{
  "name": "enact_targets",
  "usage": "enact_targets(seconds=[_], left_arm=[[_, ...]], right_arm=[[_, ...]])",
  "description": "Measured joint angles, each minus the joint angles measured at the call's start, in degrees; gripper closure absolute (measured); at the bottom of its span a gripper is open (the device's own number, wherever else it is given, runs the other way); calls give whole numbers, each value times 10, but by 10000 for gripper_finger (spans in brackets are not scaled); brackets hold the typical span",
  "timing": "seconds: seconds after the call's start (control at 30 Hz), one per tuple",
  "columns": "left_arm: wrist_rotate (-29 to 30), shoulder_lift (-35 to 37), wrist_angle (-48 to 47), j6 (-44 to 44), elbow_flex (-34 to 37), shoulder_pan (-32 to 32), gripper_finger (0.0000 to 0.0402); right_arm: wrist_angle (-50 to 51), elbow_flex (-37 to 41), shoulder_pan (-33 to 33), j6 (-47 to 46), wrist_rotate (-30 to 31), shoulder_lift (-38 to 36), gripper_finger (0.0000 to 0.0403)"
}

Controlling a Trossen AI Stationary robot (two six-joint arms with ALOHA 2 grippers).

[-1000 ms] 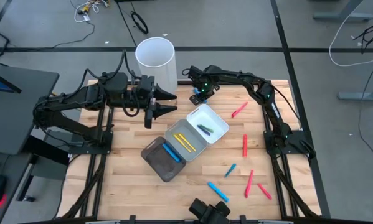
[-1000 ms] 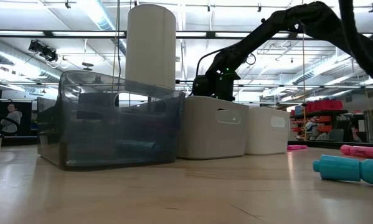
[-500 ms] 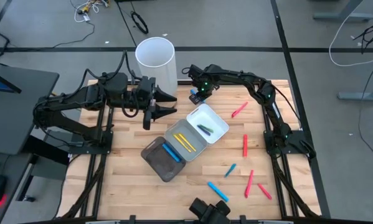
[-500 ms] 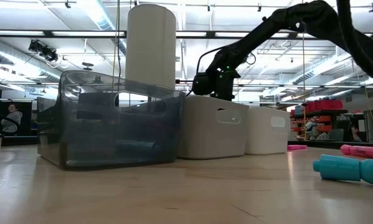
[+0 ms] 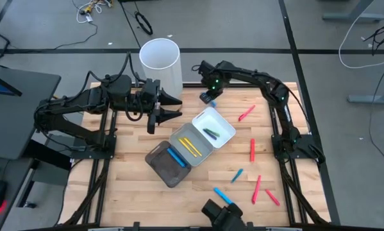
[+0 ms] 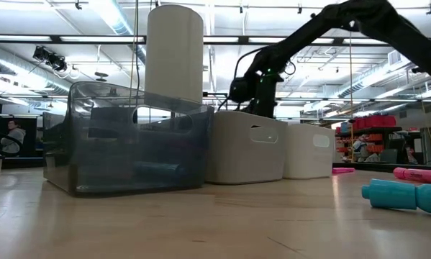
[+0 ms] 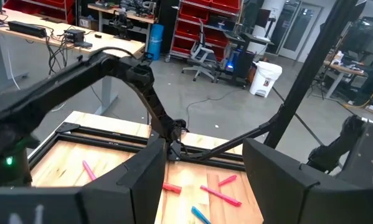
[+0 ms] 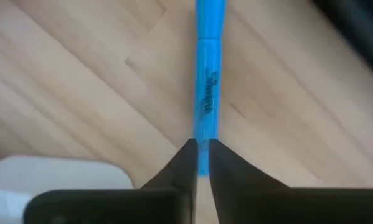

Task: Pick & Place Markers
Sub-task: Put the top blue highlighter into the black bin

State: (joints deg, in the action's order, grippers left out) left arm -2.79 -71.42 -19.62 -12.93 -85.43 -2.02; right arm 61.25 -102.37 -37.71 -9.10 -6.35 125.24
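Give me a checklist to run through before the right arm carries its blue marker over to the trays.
1. Right gripper shut on the blue marker: ok, fingers pinch one end.
2. Marker clear of the table: cannot tell.
3. Grip centred on the marker: not ok, most of its length sticks out past the fingertips.
4. Dark tray with a blue marker already inside is unobstructed: ok.
5. Left gripper out of the way: not ok; it hangs open near the tall white cylinder, beside the trays.
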Motion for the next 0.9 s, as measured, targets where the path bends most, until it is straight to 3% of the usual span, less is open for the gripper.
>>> enact_targets(seconds=[0.2,0.33,0.57,0.7,0.9], left_arm=[[0,0,0,1,0,-1,181],[1,0,0,0,0,-1,181],[8,0,0,0,0,-1,181],[28,0,0,-3,0,-1,181],[42,0,2,-4,0,-1,181]], right_arm=[[16,0,-22,93,2,-22,299],[-3,0,-30,140,47,-23,236],[-72,0,-32,98,56,-23,138],[-83,-1,-32,89,54,-14,122],[-68,-1,-36,86,41,16,132]])
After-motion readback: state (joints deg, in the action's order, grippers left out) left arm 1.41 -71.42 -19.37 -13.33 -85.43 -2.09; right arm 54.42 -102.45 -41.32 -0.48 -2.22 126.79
